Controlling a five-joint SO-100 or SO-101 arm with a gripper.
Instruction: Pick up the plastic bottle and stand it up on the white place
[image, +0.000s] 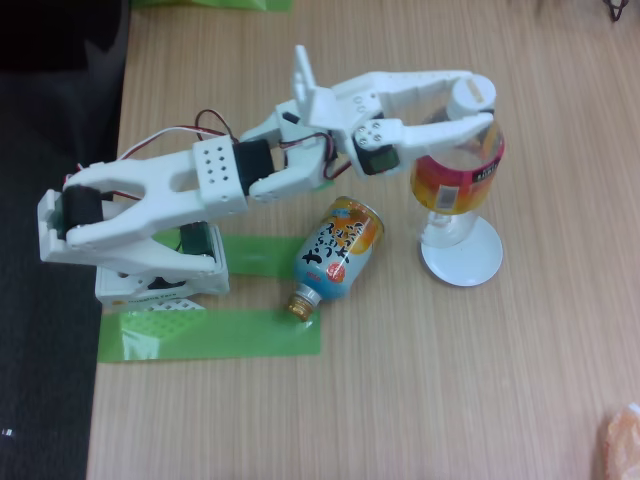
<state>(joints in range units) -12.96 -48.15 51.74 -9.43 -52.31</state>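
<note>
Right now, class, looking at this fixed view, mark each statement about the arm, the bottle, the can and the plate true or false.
1. The plastic bottle stands upright on the white plate. True.
2. The tool is far from the bottle. False: its fingers sit at the bottle's upper part, near the white cap.
3. The blue-and-orange can stands upright. False: it lies on its side on the table.
4. Green tape lies beside the arm's base. True.

Blue-orange can (339, 255) lying on wood table (400, 400), w/ green tape strips (215, 335) nearby.
</note>
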